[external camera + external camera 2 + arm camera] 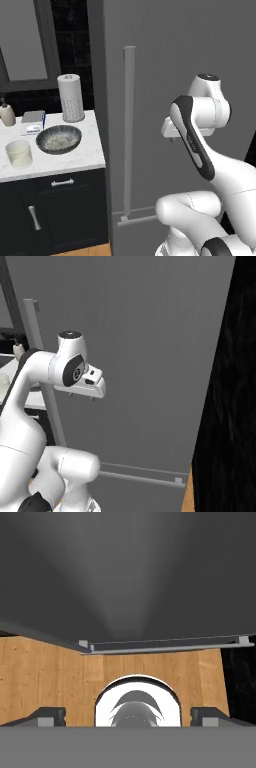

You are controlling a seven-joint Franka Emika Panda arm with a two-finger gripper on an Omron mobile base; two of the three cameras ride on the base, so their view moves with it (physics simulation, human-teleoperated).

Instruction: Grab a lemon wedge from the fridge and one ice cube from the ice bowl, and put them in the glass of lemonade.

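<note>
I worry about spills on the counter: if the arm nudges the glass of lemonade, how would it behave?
The glass of lemonade looks short and wide, so it would probably slide rather than tip. It seems nearly full, so likely heavy for its size, and a sharp push could slop liquid. Its smooth clear wall may be slippery on the marble counter.

fridge (175, 60) showing plain grey | ice bowl (59, 138) showing dark grey, spotty white inside | glass of lemonade (19, 153) showing pale cream-yellow | paper-towel roll (70, 97) showing white with dots | floor (45, 677) showing brown wood
</note>
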